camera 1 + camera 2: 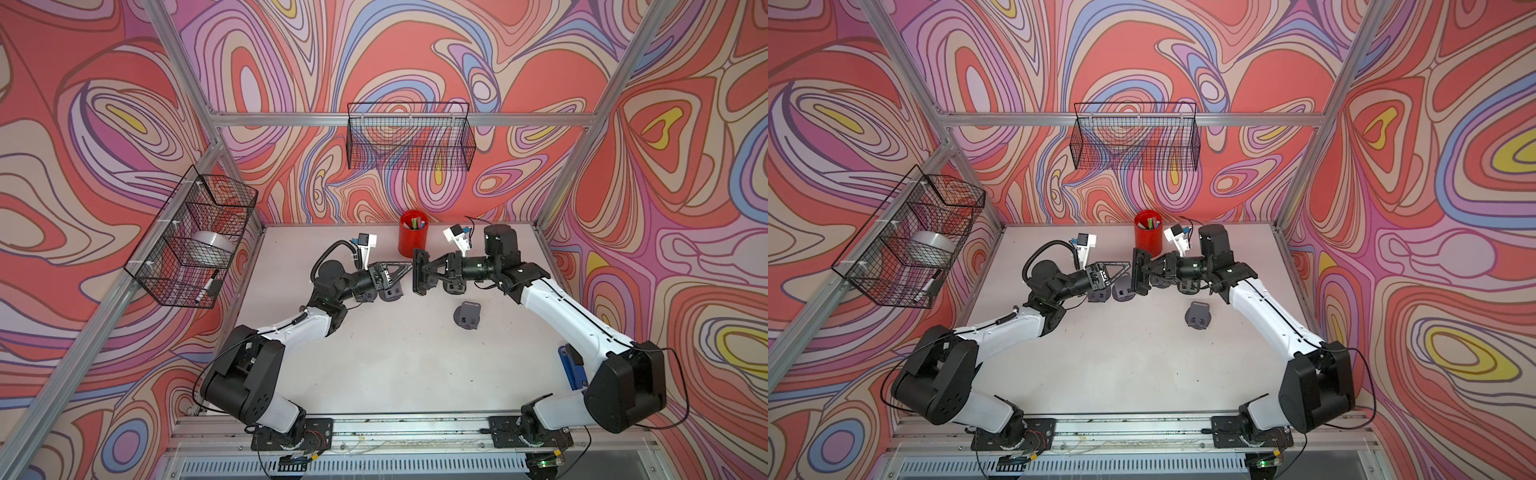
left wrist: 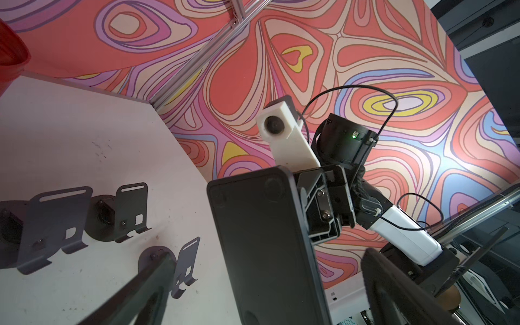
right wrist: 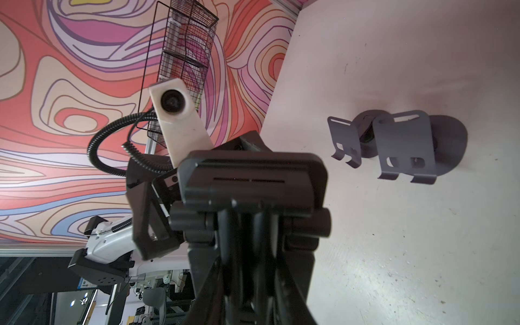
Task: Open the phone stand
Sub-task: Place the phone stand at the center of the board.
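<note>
The black phone stand (image 1: 420, 272) hangs in the air above the back middle of the table, its flat plate on edge. My right gripper (image 1: 434, 272) is shut on the stand's hinged leg part (image 3: 253, 180), which fills the right wrist view. My left gripper (image 1: 405, 271) faces it from the left, open. In the left wrist view the plate (image 2: 270, 225) stands between the spread left fingers (image 2: 157, 278) without either finger touching it.
Grey metal phone holders (image 1: 468, 316) (image 1: 390, 293) stand on the white table (image 1: 395, 365) under and near the grippers. A red cup of pens (image 1: 413, 239) is just behind them. A blue object (image 1: 571, 365) lies by the right edge. Wire baskets (image 1: 409, 141) (image 1: 195, 237) hang on the walls.
</note>
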